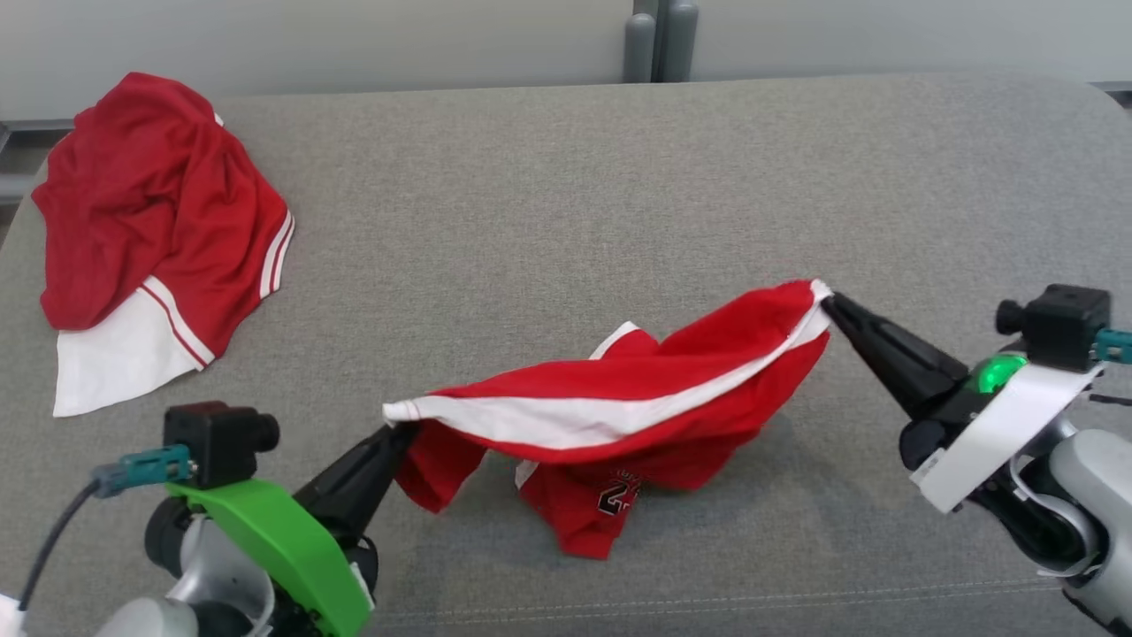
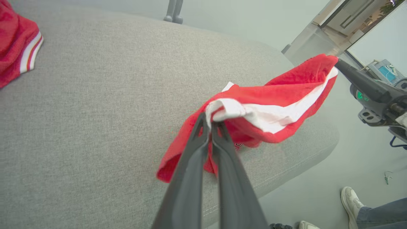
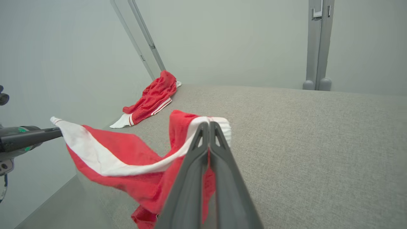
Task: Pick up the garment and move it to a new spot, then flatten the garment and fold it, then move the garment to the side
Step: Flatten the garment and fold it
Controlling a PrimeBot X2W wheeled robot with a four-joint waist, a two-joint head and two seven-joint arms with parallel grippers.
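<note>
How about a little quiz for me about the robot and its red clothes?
1. True or false: the left hand is open and holds nothing.
2. Pick one. What is the right hand pinching?
A. the white band of the red garment
B. a blue towel
C. a cup
3. Fill the gap: in the head view, the other red garment lies crumpled at the far ____ of the grey cushion.

Key: 1 false, it is shut on the garment's other end. 2 A. 3 left.
</note>
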